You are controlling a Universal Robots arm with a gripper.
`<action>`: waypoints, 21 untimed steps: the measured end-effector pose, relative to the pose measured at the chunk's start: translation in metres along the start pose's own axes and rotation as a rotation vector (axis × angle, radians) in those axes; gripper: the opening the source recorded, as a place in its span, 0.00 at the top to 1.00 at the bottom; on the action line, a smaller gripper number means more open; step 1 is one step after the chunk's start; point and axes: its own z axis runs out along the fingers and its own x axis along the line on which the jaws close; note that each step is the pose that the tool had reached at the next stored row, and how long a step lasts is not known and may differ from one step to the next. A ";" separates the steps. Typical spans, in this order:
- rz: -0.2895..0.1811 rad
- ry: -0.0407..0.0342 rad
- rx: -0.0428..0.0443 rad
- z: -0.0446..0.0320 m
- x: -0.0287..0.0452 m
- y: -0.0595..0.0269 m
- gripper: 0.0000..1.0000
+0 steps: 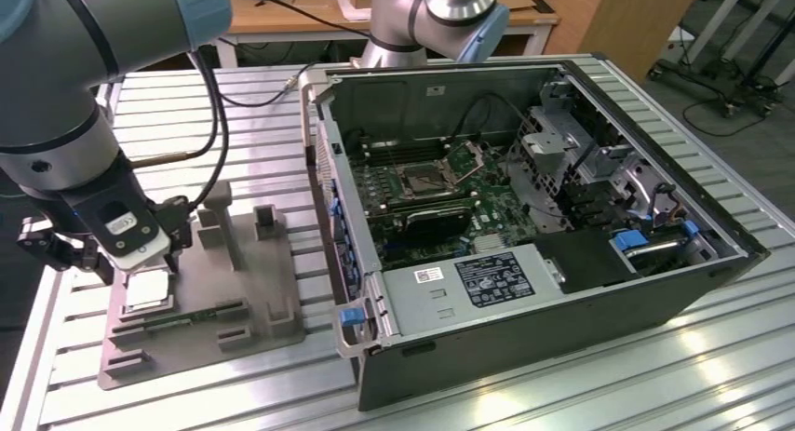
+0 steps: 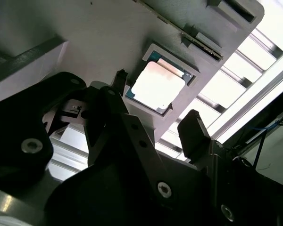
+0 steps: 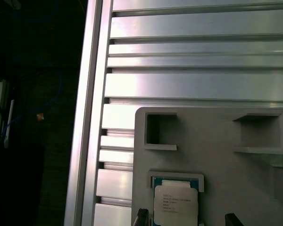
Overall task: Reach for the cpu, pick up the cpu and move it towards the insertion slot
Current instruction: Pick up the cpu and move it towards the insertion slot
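Closest to me, at the exterior view's left, a moulded grey plastic tray [image 1: 255, 296] lies on the ribbed aluminium counter [image 1: 534, 398]. A long thin green memory stick [image 1: 186, 317] lies along the tray's near part. Just beyond it the cpu [image 1: 147, 289], a small flat square chip with a silvery-white metal top, lies flat in a square recess of the tray. The arm's black gripper [image 2: 155, 99] hangs directly over the chip. Its fingers [image 2: 194, 129] are spread wide, one on either side of the chip and clear of its edges, and they hold nothing. In both wrist views the chip sits squarely in its recess between the two dark tips. Further off, towards the exterior view's right, an open black computer case [image 1: 559, 310] lies on its side. The insertion slot [image 1: 416, 180], a square silver-framed socket with a dark centre, is on the green board inside, well apart from the tray. Its hinged bracket [image 1: 478, 154] is raised beside it. A wooden desk [image 1: 323, 17] stands at the far end.
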 end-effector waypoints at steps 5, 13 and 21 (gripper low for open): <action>0.000 0.0001 0.0000 0.0012 0.0000 -0.0001 0.29; 0.000 0.0000 -0.0003 0.0090 0.0039 -0.0003 0.29; 0.011 -0.0006 -0.0003 0.0236 0.0076 -0.0009 0.29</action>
